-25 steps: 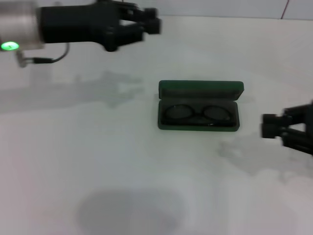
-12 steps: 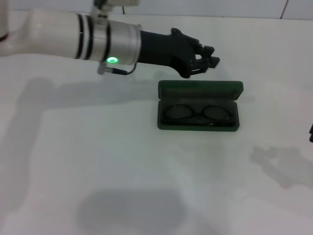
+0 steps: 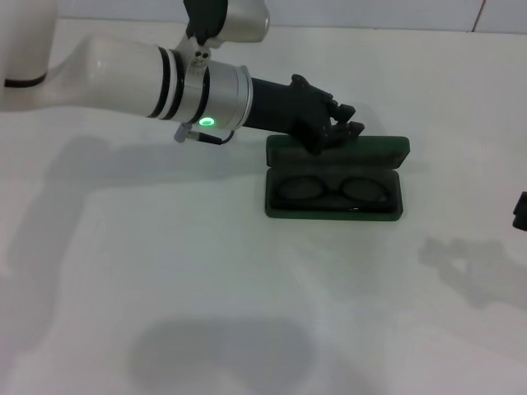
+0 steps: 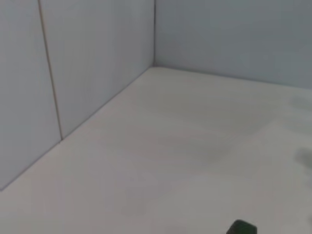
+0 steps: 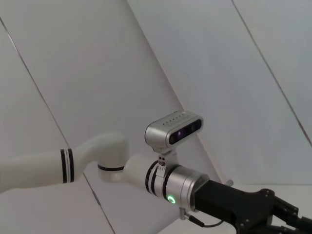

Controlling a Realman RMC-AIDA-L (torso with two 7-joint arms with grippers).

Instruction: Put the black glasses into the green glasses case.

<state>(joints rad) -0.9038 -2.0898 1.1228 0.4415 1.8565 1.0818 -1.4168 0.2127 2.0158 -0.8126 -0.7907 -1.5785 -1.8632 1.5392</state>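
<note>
Left end effector [image 3: 350, 130] meets rectangular green glasses case [image 3: 333, 178] holding black glasses [image 3: 333, 191].

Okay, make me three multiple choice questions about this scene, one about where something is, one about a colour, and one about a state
1. Where are the black glasses?
A. Inside the open case
B. On the table beside the case
C. In the right hand

2. What colour is the glasses case?
A. Red
B. Dark green
C. White

3. How does the case's lid stand?
A. Shut flat
B. Taken off
C. Open, raised at the far side

Answers:
1 A: the frames lie in the case's lower half.
2 B: its shell shows dark green.
3 C: the lid stands up behind the tray, with the left hand at its top edge.
</note>
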